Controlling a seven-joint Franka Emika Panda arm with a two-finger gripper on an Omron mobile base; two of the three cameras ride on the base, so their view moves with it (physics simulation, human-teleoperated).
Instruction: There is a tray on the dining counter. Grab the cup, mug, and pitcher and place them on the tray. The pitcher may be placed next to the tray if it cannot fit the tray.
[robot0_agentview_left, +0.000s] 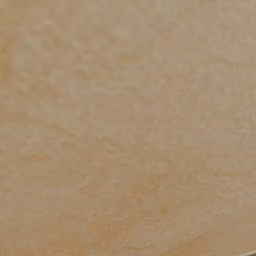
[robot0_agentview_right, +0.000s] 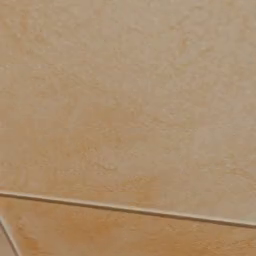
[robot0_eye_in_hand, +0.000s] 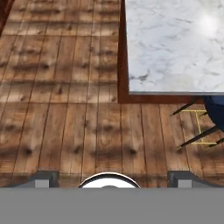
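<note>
Tan, mottled surface (robot0_agentview_left: 125, 125) is what the left base view gives, close and blurred, with a thin pale line at the lower right corner; I cannot tell what it belongs to.

From the right base view comes the same tan surface, here crossed low down by a pale seam (robot0_agentview_right: 125, 207) with a more orange band beneath it. It may be a panel or wall close to the base.

Looking along the hand, I see a wood plank floor (robot0_eye_in_hand: 65, 109) and, at the upper right, a corner of the white-grey marble desk (robot0_eye_in_hand: 175, 43) on its reddish wood base, which I take for the dining counter. Just below that corner stands a dark blue stool (robot0_eye_in_hand: 215, 109) with thin dark legs and a yellow footrest. The pincer (robot0_eye_in_hand: 113, 178) is spread wide and holds nothing; its two grey finger tips (robot0_eye_in_hand: 43, 178) stand far apart at the bottom. The visible marble is bare, so where the tray, cup, mug and pitcher sit cannot be told from here.

With the base views so close to that tan surface, driving on could bump or scrape the base. The stool by the desk corner could catch the arm or the base on the approach.
</note>
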